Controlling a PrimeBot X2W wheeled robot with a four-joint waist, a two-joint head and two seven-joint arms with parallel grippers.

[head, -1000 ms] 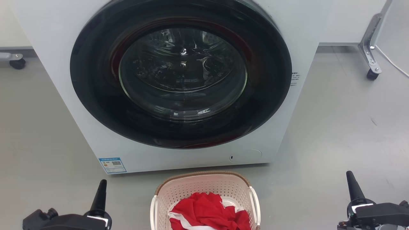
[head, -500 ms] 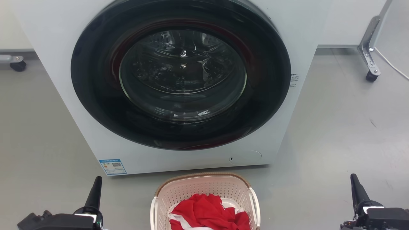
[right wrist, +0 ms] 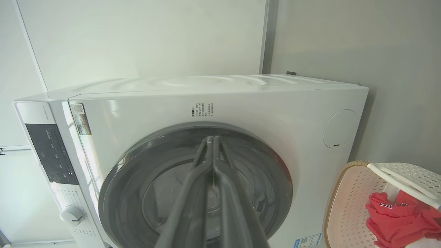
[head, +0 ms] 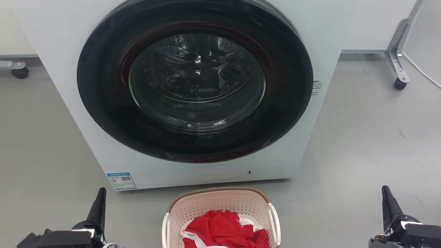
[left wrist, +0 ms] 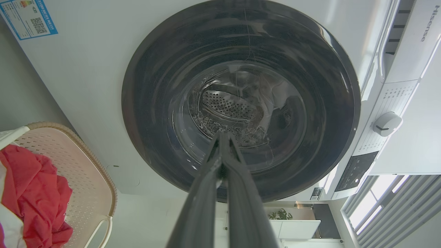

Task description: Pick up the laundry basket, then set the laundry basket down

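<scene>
The laundry basket (head: 220,203), cream-white and perforated with a brown woven rim and white side handles, stands on the floor at the bottom centre of the head view, holding red and white clothes (head: 224,230). It also appears at the left edge of the left wrist view (left wrist: 93,179) and the right edge of the right wrist view (right wrist: 344,203). My left gripper (head: 98,206) is well to the basket's left, my right gripper (head: 387,206) well to its right. Both are shut with nothing held, fingers together (left wrist: 222,144) (right wrist: 212,144).
A white front-loading washing machine (head: 103,155) with a closed dark round door (head: 194,79) stands directly behind the basket. Wheeled metal frame legs (head: 399,72) are at the far right and a caster (head: 19,70) at the far left. Grey floor lies on both sides.
Both grippers have moved slightly outward. The whole picture has shifted a little, so the camera moved. The basket stays put.
</scene>
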